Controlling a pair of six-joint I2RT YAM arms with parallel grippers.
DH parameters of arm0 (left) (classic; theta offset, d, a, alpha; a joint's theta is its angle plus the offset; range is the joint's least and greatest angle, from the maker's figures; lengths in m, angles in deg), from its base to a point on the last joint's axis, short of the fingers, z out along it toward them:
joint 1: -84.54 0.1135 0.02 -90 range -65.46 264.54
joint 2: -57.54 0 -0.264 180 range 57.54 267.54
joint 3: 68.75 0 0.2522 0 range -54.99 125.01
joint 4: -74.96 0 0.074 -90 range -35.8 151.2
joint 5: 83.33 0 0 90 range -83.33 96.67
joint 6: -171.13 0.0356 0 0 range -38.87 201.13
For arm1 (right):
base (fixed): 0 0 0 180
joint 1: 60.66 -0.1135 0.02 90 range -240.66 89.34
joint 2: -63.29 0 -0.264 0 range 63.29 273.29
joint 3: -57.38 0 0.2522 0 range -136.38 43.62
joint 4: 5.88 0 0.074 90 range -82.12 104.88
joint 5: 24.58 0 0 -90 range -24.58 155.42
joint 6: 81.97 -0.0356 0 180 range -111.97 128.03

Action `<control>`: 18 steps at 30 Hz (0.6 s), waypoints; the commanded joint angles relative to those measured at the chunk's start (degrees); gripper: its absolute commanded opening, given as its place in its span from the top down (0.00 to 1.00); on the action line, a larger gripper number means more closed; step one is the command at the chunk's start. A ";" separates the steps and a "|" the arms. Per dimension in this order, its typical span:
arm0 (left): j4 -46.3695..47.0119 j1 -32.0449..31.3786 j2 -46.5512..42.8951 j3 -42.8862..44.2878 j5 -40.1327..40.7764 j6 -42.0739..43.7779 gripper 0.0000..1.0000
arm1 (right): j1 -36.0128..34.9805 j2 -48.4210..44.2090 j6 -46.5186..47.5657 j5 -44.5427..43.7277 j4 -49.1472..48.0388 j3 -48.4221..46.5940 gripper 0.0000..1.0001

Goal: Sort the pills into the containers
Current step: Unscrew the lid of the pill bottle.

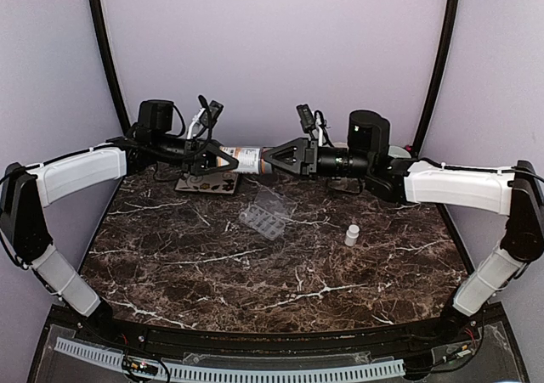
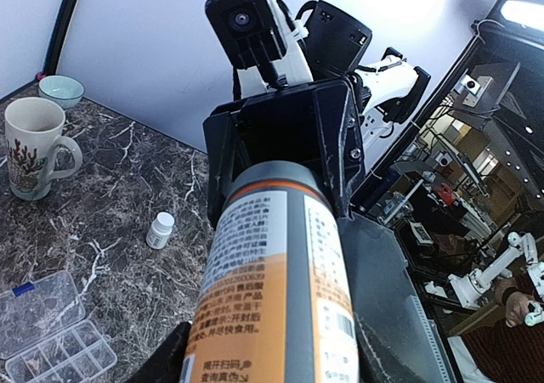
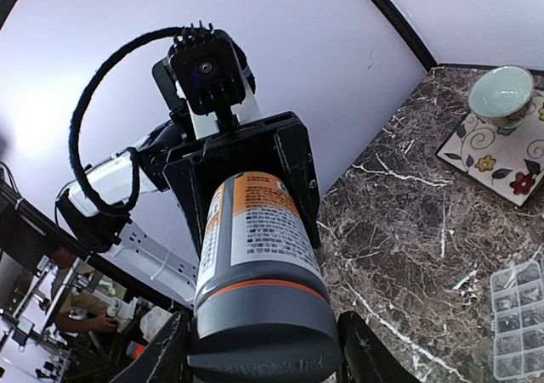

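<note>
The top view looks down from above and behind my arms onto the whole tabletop (image 1: 255, 273). Each wrist camera sits close, sighting along the orange bottle (image 2: 272, 298): the left one faces my right tool (image 2: 276, 175), the right one my left tool (image 3: 251, 175). All three views share the bottle and the pill organizer (image 1: 262, 219).

Left arm (image 1: 81, 172) and right arm (image 1: 455, 188) are the same deal: black joints, white shells on the long links. Left gripper (image 1: 229, 160) and right gripper (image 1: 272, 156) are black triangles, visible screws.
</note>
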 commanded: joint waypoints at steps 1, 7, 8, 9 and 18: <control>3.50 -0.16 -1.56 0.51 -3.85 -3.25 1.00 | -0.02 -2.07 17.91 1.13 4.71 -1.39 0.77; 6.80 -0.15 -0.68 1.32 -8.13 -8.34 1.00 | -0.23 -3.97 37.50 -2.50 11.50 -1.02 0.75; 7.17 -0.17 -0.53 1.41 -8.77 -9.07 1.00 | -0.40 -4.26 40.06 -4.21 12.86 -1.06 0.75; 7.65 -0.17 -0.40 1.49 -9.49 -9.74 1.00 | -0.62 -4.52 42.02 -5.58 13.81 -1.01 0.74; 16.65 -0.16 0.28 0.09 -12.34 -17.95 1.00 | -2.85 -6.02 49.87 -13.94 16.35 -0.95 0.72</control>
